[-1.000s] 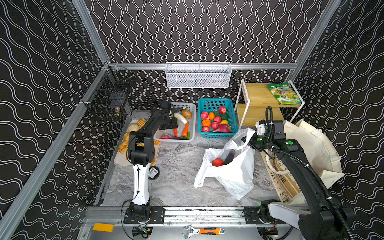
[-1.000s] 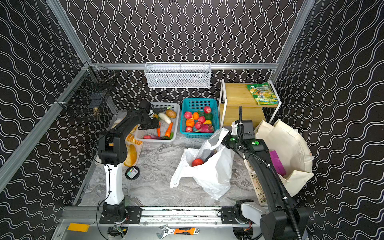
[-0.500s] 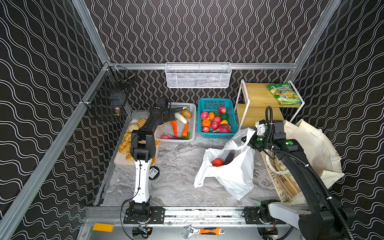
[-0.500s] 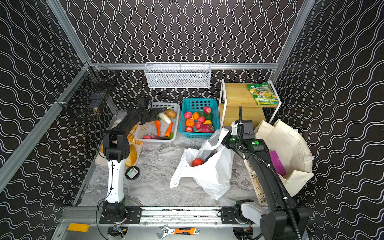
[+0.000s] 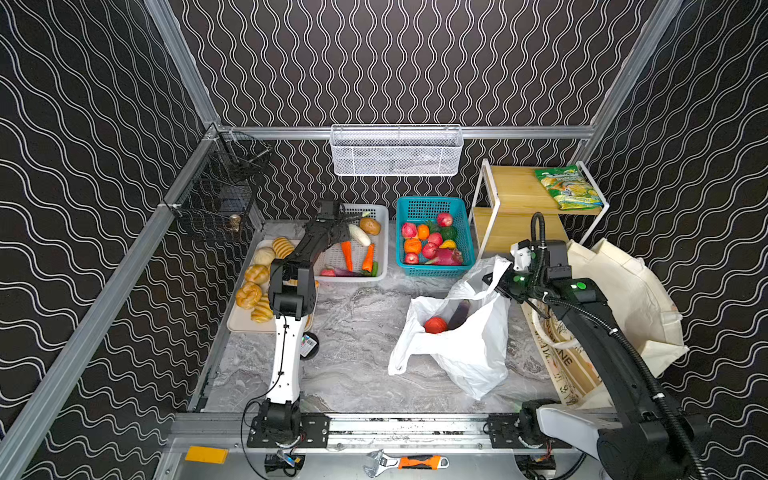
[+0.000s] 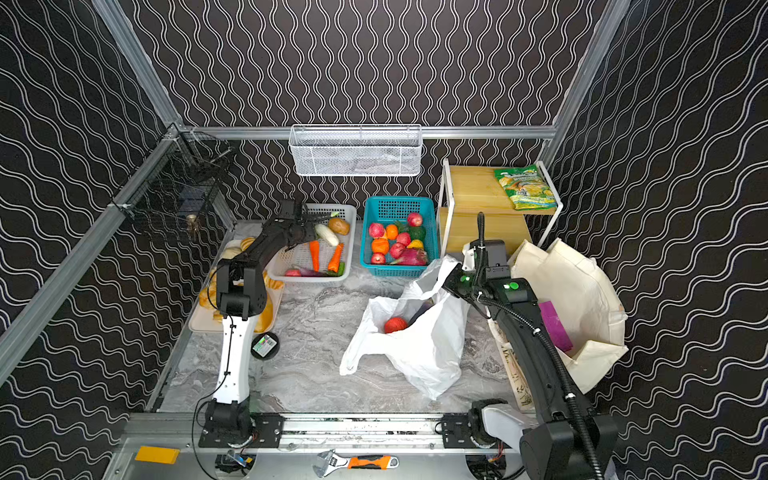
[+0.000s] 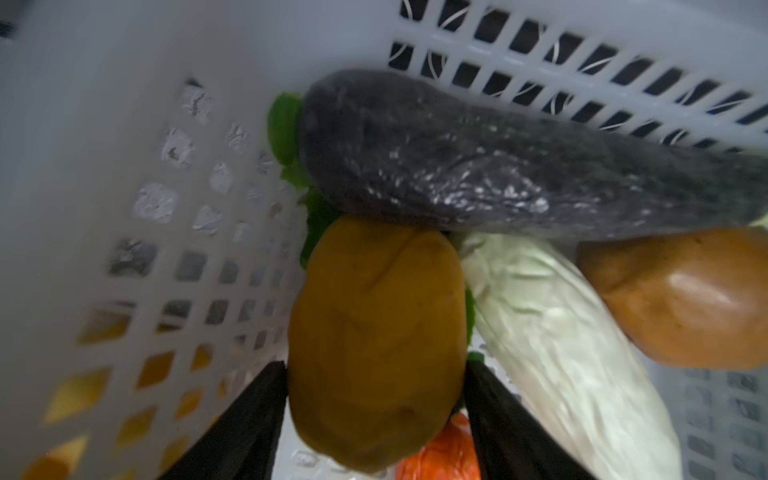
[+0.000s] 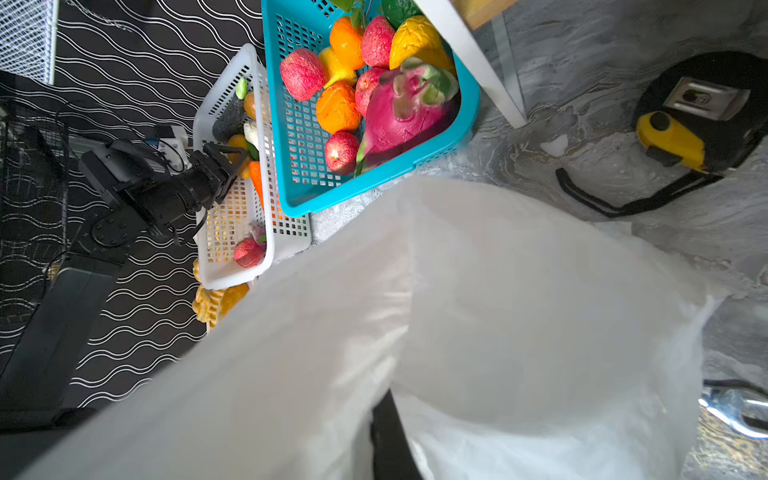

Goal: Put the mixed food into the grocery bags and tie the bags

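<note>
Your right gripper (image 5: 496, 282), elbow bent, is clamped on the raised rim of the white plastic bag (image 5: 461, 357), thin and crinkled, gaping in front of the teal basket (image 5: 432, 270) with a red tomato (image 5: 435, 325) and dark aubergine (image 5: 459, 313) inside. Your left gripper (image 7: 376, 363), arm stretched out, straddles a potato (image 7: 374, 311) in the white basket (image 5: 351, 279) left of the teal one (squeezing or not, you can't tell).

Reaching into a white slotted basket (image 7: 124, 174) with the left gripper (image 7: 376, 370), bracketing a yellow-brown potato (image 7: 374, 332) between black fingers (image 7: 249, 428); showing a dark aubergine (image 7: 478, 162) lying across beyond, a pale cabbage (image 7: 557, 340) alongside, another potato (image 7: 685, 295), a carrot (image 7: 444, 457) underneath.
</note>
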Robot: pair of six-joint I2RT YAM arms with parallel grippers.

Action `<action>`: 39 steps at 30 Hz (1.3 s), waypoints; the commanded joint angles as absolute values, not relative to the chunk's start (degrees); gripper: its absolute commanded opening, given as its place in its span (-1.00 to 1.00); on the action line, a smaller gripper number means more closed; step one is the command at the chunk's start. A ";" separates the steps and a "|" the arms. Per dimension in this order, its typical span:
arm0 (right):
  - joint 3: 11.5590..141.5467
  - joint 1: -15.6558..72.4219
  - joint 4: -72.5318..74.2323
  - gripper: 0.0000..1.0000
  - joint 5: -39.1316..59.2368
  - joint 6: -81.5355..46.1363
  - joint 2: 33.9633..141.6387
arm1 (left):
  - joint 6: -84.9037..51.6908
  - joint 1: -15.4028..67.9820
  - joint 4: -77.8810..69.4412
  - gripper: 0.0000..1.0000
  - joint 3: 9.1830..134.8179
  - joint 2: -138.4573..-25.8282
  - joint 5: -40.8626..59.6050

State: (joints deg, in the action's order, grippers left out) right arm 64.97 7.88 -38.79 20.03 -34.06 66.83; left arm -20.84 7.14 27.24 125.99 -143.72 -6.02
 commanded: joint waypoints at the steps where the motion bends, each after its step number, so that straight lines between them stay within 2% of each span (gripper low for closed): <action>1: 65.49 7.88 -39.07 -1.00 19.87 -34.33 66.38 | -20.49 7.12 27.80 0.25 126.25 -144.32 -5.67; 5: 65.14 7.90 -38.64 -1.00 19.82 -34.50 66.18 | -20.16 7.21 25.49 -0.01 122.64 -141.29 -3.78; 9: 65.39 7.87 -38.96 -1.00 19.95 -34.46 66.35 | -20.04 7.29 24.03 -0.11 118.69 -137.05 -1.54; 15: 64.23 7.86 -38.16 -1.00 19.60 -34.75 65.54 | -20.74 7.29 28.24 -0.09 114.35 -129.18 4.94; 25: 64.23 7.91 -37.59 -1.00 19.92 -34.37 65.57 | -21.98 7.25 27.34 -0.14 99.39 -111.88 14.12; 35: 65.02 7.83 -37.44 -1.00 19.70 -33.96 66.55 | -23.64 9.15 23.46 -0.14 82.55 -93.80 37.50; 39: 65.74 7.89 -37.95 -1.00 19.56 -33.79 67.23 | -18.71 14.23 26.47 -0.17 77.55 -87.73 41.70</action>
State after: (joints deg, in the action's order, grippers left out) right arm 65.01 7.86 -38.70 20.01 -34.17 67.00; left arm -22.65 11.73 25.98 79.35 -90.21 34.61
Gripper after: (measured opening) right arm 0.064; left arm 0.463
